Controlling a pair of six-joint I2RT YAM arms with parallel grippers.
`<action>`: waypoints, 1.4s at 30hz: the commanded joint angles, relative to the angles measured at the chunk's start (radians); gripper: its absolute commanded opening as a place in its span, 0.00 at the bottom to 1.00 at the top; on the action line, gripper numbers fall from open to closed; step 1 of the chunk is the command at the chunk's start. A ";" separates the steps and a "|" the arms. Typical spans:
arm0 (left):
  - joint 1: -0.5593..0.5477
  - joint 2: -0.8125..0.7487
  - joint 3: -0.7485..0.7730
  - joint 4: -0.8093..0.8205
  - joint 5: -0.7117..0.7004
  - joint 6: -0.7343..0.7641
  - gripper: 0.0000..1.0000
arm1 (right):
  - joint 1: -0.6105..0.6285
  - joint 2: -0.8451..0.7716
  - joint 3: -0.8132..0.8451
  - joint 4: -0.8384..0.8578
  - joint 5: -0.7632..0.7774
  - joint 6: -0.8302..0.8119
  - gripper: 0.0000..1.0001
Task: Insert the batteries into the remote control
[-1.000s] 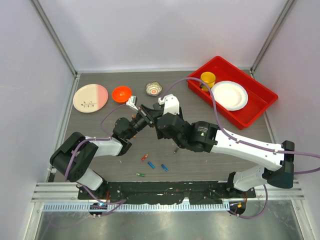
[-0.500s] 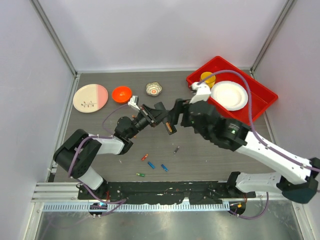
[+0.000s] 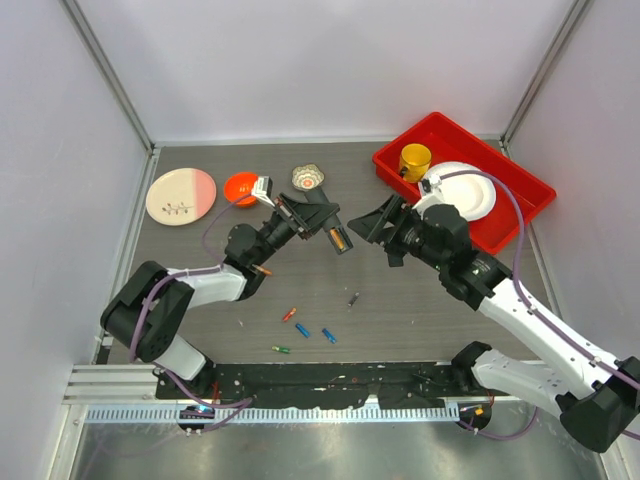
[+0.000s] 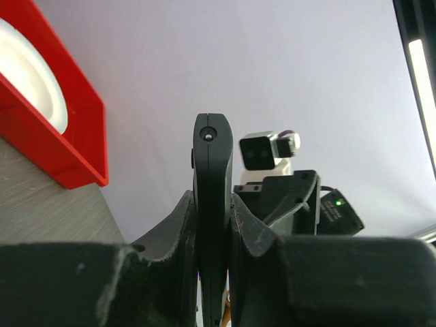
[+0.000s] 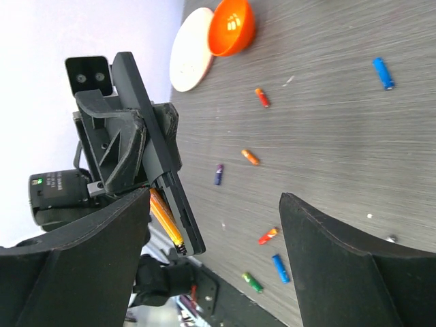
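Black remote control (image 4: 212,170); orange, blue, seemingly green batteries (image 3: 302,330); red tray (image 3: 515,205).

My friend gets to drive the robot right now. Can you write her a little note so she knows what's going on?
Left fingers: shut on the remote control, holding it up off the table.
Right fingers: open and empty, beside the remote, not touching it.
Batteries: several lie loose on the table in front of the arms. One orange one seems to sit in the remote's recess.
Left to do: pick up more batteries and load them.
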 commanded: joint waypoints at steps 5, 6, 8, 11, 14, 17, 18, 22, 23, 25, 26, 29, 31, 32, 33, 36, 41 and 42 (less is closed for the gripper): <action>0.007 -0.040 0.092 0.256 0.030 -0.038 0.00 | -0.072 -0.060 -0.075 0.321 -0.226 0.190 0.82; 0.007 -0.040 0.097 0.256 0.032 -0.038 0.00 | -0.077 -0.058 -0.072 0.324 -0.235 0.190 0.82; 0.007 -0.038 0.114 0.258 0.037 -0.047 0.00 | -0.078 -0.052 -0.060 0.324 -0.244 0.188 0.82; 0.007 -0.032 0.141 0.256 0.049 -0.058 0.00 | -0.086 -0.035 -0.034 0.313 -0.263 0.179 0.82; 0.007 -0.027 0.164 0.256 0.052 -0.064 0.00 | -0.088 0.006 0.029 0.252 -0.287 0.135 0.82; 0.007 -0.023 0.183 0.256 0.061 -0.072 0.00 | -0.088 0.029 0.066 0.209 -0.297 0.101 0.82; 0.007 -0.021 0.187 0.256 0.064 -0.072 0.00 | -0.086 0.031 0.070 0.211 -0.300 0.101 0.82; 0.006 -0.017 0.194 0.256 0.067 -0.074 0.00 | -0.088 0.054 0.098 0.200 -0.307 0.092 0.82; 0.006 -0.017 0.194 0.256 0.069 -0.074 0.00 | -0.088 0.062 0.107 0.197 -0.312 0.095 0.82; 0.006 -0.015 0.192 0.256 0.073 -0.074 0.00 | -0.088 0.072 0.109 0.195 -0.310 0.102 0.82; 0.006 -0.015 0.192 0.256 0.072 -0.074 0.00 | -0.088 0.075 0.109 0.197 -0.314 0.101 0.82; 0.006 -0.015 0.186 0.256 0.070 -0.072 0.00 | -0.088 0.091 0.109 0.195 -0.324 0.105 0.81; 0.006 -0.012 0.186 0.256 0.075 -0.072 0.00 | -0.088 0.094 0.107 0.195 -0.327 0.105 0.80; 0.006 -0.010 0.187 0.256 0.075 -0.072 0.00 | -0.088 0.095 0.106 0.195 -0.329 0.105 0.80; 0.006 -0.010 0.187 0.256 0.076 -0.072 0.00 | -0.088 0.097 0.106 0.195 -0.329 0.104 0.80; 0.006 -0.006 0.190 0.256 0.077 -0.074 0.00 | -0.088 0.100 0.106 0.195 -0.329 0.105 0.79; 0.004 -0.004 0.186 0.256 0.077 -0.072 0.00 | -0.088 0.109 0.107 0.203 -0.333 0.108 0.80; 0.004 -0.004 0.186 0.256 0.077 -0.072 0.00 | -0.088 0.112 0.109 0.203 -0.338 0.108 0.80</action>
